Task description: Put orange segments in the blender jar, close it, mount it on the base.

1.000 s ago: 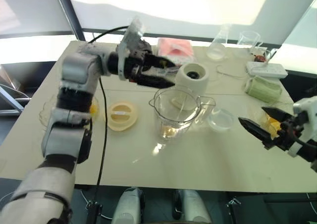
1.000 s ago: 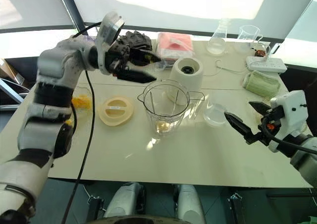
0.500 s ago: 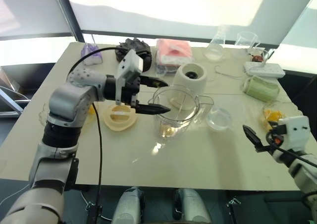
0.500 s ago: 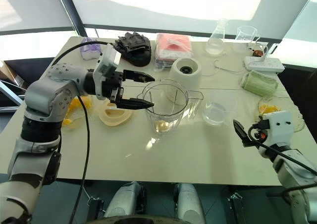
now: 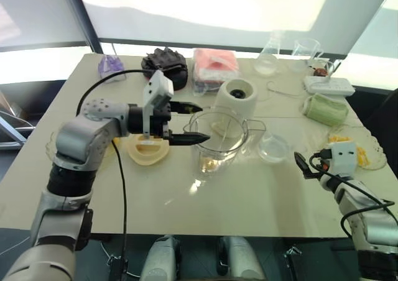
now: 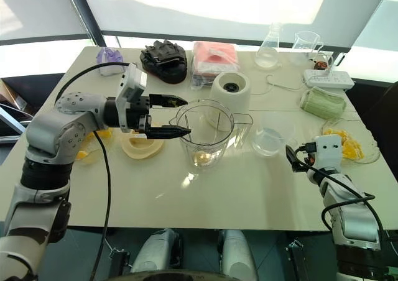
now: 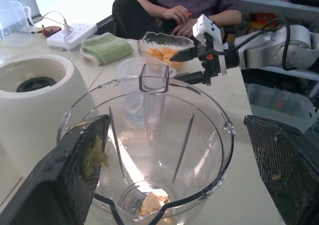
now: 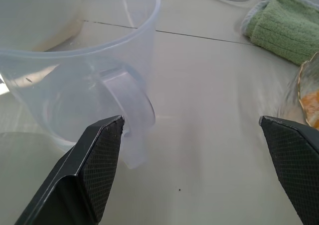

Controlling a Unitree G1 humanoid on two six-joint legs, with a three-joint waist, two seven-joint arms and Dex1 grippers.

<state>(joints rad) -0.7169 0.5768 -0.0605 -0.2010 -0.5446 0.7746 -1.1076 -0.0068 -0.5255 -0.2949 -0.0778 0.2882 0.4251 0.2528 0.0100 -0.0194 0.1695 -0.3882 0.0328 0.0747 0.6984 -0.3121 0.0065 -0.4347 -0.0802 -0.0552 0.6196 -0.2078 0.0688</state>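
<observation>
Two spread left end effector (image 5: 189, 121) fingers beside blender jar (image 5: 217, 138) rim.

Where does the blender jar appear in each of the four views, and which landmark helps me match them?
Left eye view: jar at table centre.
Right eye view: jar at centre too.
Left wrist view: jar close, seen from above, between the open left tool's fingers.
Right wrist view: a clear vessel with a handle; I cannot tell if it is the jar.
Shared landmark: green towel.
</observation>
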